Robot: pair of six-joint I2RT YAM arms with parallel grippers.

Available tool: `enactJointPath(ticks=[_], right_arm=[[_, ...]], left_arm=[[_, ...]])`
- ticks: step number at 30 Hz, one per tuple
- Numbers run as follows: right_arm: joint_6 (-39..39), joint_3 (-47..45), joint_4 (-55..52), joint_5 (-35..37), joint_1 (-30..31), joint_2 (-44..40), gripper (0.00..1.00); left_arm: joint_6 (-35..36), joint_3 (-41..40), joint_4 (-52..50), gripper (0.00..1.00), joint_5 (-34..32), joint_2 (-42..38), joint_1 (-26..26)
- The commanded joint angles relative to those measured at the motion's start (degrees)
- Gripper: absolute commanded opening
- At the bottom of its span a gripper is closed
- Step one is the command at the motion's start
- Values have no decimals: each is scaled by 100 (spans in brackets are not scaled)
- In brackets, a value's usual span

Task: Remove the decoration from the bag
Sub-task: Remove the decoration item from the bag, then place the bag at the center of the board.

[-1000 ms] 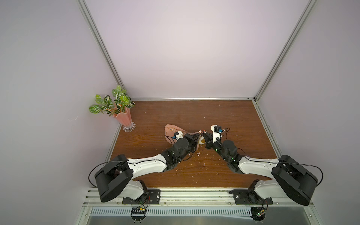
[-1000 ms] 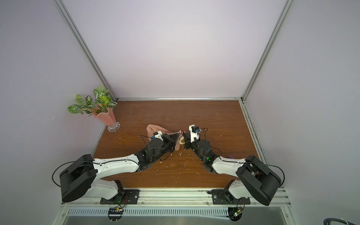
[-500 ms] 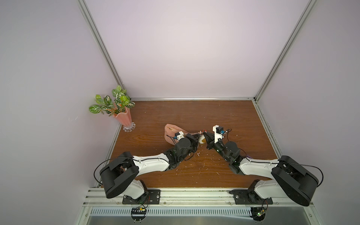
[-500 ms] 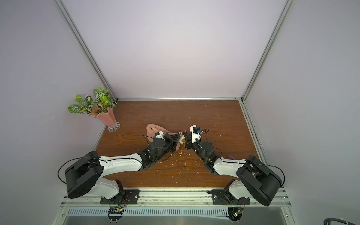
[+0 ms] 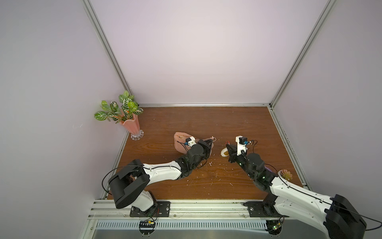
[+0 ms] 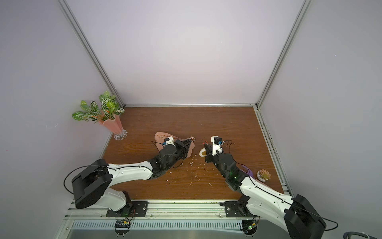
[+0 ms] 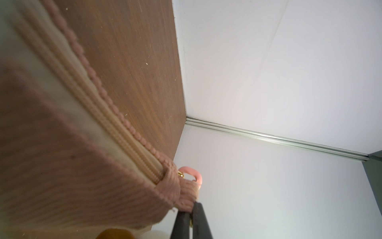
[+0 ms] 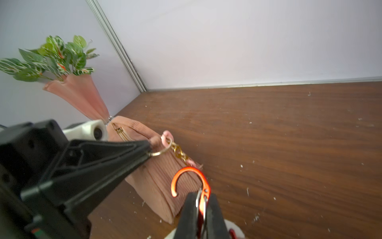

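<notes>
So the left gripper (image 8: 149, 150) is clenched on the ring end of the bag (image 5: 179, 142). The bag lies mid table (image 5: 206, 120), long axis running 9 to 3 o'clock, ring end at 3. Meanwhile the right gripper (image 8: 201, 199) pinches the orange clip (image 8: 186, 172) of the decoration (image 5: 224, 152). That sits at the bag's 3 o'clock, apart from it, hook pointing back toward 9.

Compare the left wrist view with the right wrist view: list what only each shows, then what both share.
Only the left wrist view: the zipper running close up along the bag, and the ribbed end fabric pinched in the left gripper's jaws.
Only the right wrist view: the right gripper shut on an orange clip, a gold key ring and chain, and a pink vase of leaves.
Both: the bag, its pink loop, the left gripper, the wooden table.
</notes>
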Motion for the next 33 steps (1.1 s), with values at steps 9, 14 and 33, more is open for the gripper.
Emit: enactJointPath(ticks=[9, 14, 33], right_arm=[[533, 208, -2080, 75, 18, -186, 0], [565, 233, -1810, 276, 6, 271, 0], [431, 877, -425, 614, -536, 2243, 0]], left_arm=[[836, 678, 605, 20, 332, 550, 180], [868, 554, 497, 56, 420, 443, 181], [1600, 439, 301, 100, 934, -389, 178]])
